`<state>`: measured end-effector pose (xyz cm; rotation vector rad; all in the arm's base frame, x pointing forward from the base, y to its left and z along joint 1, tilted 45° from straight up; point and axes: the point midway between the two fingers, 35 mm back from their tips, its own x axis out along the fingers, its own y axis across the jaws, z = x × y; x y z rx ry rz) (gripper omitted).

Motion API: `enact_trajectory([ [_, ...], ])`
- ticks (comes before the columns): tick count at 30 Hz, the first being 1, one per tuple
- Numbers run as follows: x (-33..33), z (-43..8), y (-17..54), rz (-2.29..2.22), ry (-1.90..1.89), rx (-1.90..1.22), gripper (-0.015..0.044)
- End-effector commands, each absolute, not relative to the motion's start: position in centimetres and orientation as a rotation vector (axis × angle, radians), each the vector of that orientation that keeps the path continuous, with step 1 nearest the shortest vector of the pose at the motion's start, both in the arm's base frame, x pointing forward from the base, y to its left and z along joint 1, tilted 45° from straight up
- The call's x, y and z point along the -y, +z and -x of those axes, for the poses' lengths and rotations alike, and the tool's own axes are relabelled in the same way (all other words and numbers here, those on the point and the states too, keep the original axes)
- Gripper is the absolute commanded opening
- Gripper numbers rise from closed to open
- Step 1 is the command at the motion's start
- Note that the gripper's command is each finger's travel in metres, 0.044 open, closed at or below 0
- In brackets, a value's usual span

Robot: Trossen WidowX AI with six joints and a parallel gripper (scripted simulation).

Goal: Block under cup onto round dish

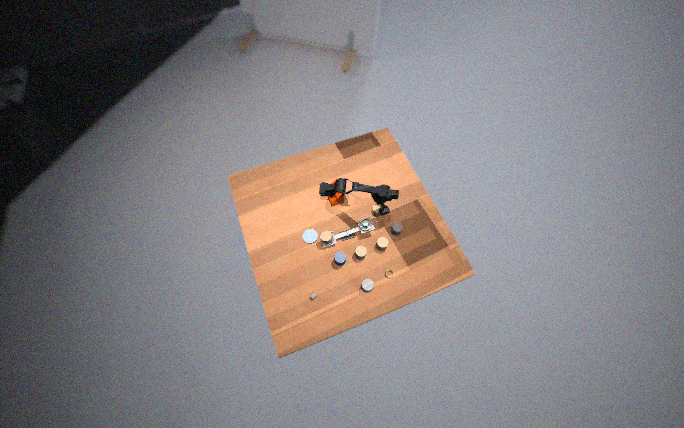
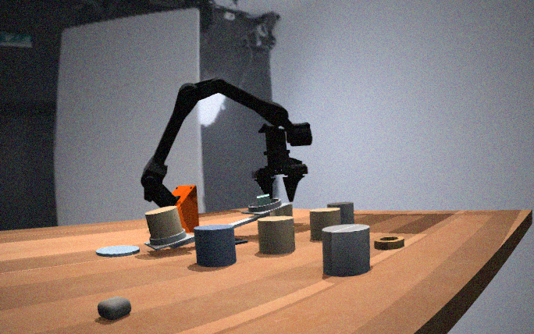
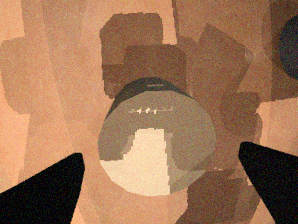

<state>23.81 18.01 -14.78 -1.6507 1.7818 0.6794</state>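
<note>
My gripper (image 2: 281, 197) (image 3: 164, 156) is open, pointing down above a tan cup (image 1: 375, 208) (image 2: 286, 211) (image 3: 145, 170). This cup stands on the table behind the balance's raised end, with a fingertip out to either side of it in the wrist view. The pale green block (image 1: 365, 224) (image 2: 262, 200) lies uncovered on the raised end of the balance (image 1: 347, 233) (image 2: 247, 221). The other tan cup (image 1: 326, 236) (image 2: 163, 223) stands tilted on the lowered end. The pale blue round dish (image 1: 309, 235) (image 2: 118, 250) lies beside that end, with nothing on it.
In front of the balance stand a blue cylinder (image 1: 339, 258) (image 2: 215, 246) and two tan ones (image 1: 360, 252) (image 2: 275, 236). A dark grey cylinder (image 1: 396, 228) stands right of the raised end. A grey cylinder (image 2: 346, 252), a brass ring (image 2: 389, 245) and a small grey stone (image 2: 114, 307) are farther out.
</note>
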Motion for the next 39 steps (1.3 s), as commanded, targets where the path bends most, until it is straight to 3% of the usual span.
enact_trajectory([
  [1,-18.3,-23.7,-14.2,1.640,0.676,-1.795,0.0440],
  [8,-18.2,-25.7,-12.3,1.528,0.572,-1.781,0.0260],
  [26,-11.9,-32.2,-1.5,1.204,0.062,-1.762,0.0260],
  [39,-10.6,-32.1,-2.7,1.201,0.057,-1.762,0.0260],
])
